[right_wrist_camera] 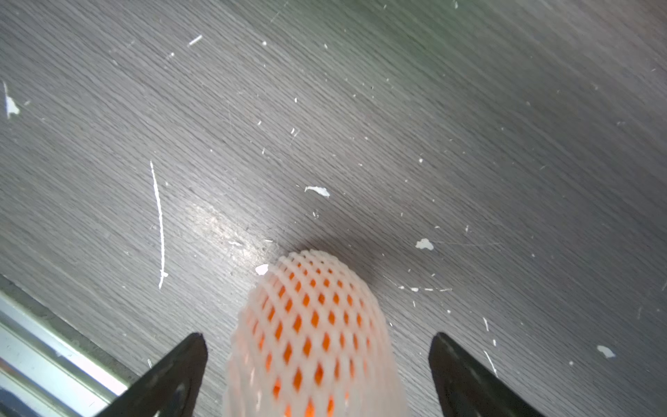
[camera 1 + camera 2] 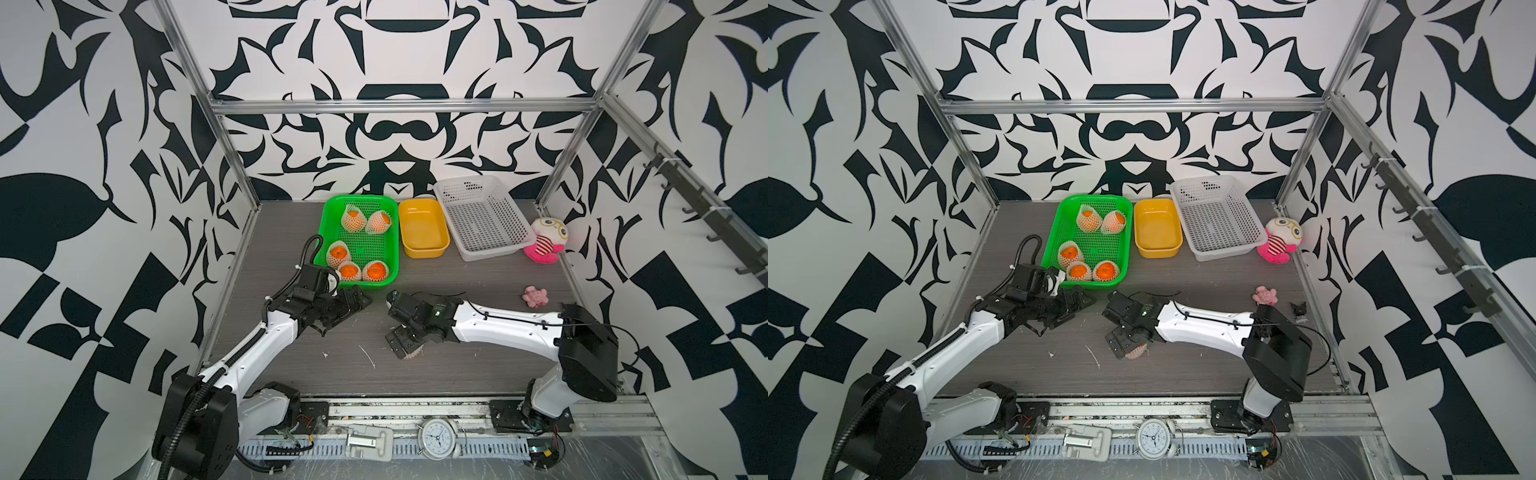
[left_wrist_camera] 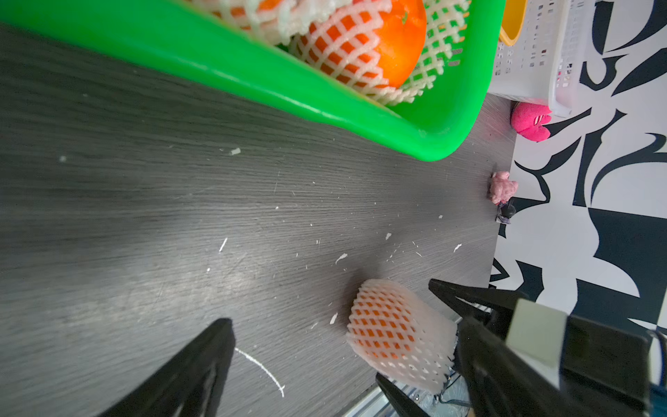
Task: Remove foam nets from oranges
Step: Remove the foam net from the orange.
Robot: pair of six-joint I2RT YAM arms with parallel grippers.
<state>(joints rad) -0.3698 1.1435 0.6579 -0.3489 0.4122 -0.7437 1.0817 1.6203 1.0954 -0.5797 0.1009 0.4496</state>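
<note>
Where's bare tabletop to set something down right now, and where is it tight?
Open: the table stretch between the yellow tub, white basket and right arm; also the near middle between that arm and the left arm, only foam crumbs there. Tight: the green basket at its near corner, beside the open left claw, and around the netted orange straddled by the open right claw.
</note>
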